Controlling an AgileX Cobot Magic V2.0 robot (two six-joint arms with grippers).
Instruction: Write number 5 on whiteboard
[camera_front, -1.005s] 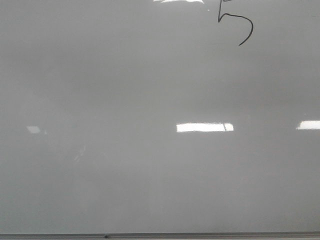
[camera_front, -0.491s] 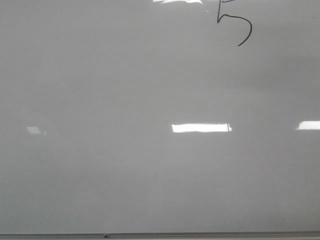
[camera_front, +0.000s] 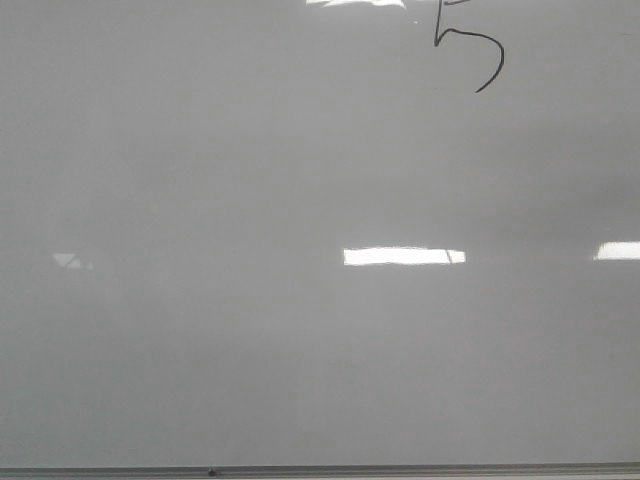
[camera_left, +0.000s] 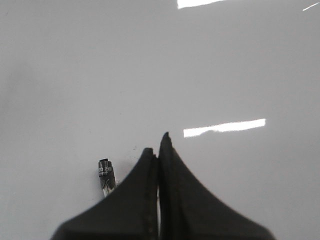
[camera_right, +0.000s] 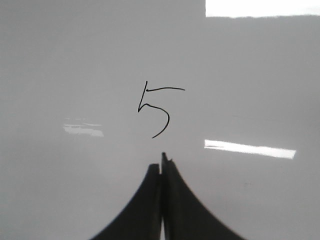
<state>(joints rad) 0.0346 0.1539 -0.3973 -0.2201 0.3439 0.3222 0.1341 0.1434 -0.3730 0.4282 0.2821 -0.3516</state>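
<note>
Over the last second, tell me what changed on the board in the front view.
Very little. The number 5 sits slightly further left than a second ago, and the bright reflection near the middle slid left too, which suggests the view shifted rather than the ink. No stroke was added. The whiteboard and its frame edge look as before; no claw shows in the front view.

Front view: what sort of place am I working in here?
Probably an indoor lab or office writing station. A glossy whiteboard with a thin frame along its near edge fills the view, a hand-drawn number 5 sits on it, and long rectangular ceiling-light reflections suggest strip lighting overhead.
</note>
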